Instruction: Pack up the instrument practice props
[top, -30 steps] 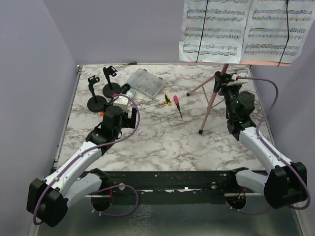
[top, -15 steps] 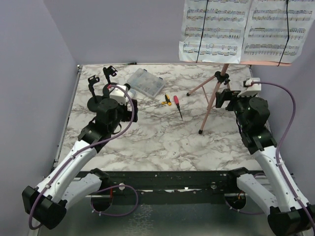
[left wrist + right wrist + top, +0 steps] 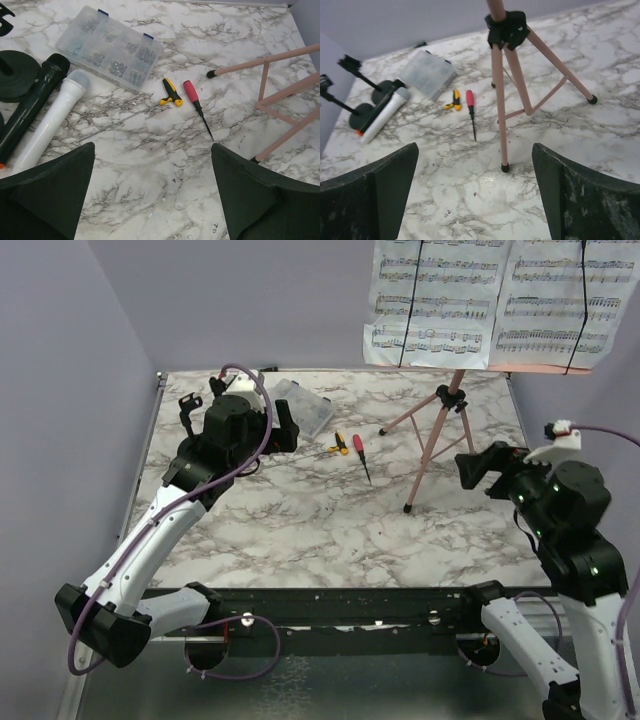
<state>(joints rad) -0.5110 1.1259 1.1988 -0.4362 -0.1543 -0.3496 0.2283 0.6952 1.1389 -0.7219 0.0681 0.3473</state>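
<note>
Arms, 2 pcs. L arm (image 3: 150,540): stretched far fwd over the left-back part of table (image 3: 300,530), wrist high, cam looking down and to the right. L pincer (image 3: 152,200): released, jaws wide, nothing btwn them, hanging above bare marble. R arm (image 3: 575,540): folded upright at near-right corner, wrist high, aimed left twd tripod (image 3: 502,100), apart from it. R pincer (image 3: 475,195): released too, jaws wide, empty.

Mics, 2 pcs, flat on table at left-back, close alongside each other. White mic (image 3: 50,122): grey head. Black mic (image 3: 32,107): on the outer (left) side. Long axes parallel, diagonal; heads twd box (image 3: 107,47), tails twd near-left.

Holders (image 3: 15,75), 2 pcs: round bases just beside mics, stems up and tilted, clips on top.

Tripod: right half of table, pole vertical, 3 legs splayed, feet on marble. Desk (image 3: 545,367) on top, high above table. Pages (image 3: 435,300), 2 sheets side by side on desk, print facing arms, staves horiz., one dark vertical band across each.

Misc: box near back edge; screwdrivers (image 3: 190,93), yellow and red, btwn box and tripod, red's tip twd near side.
</note>
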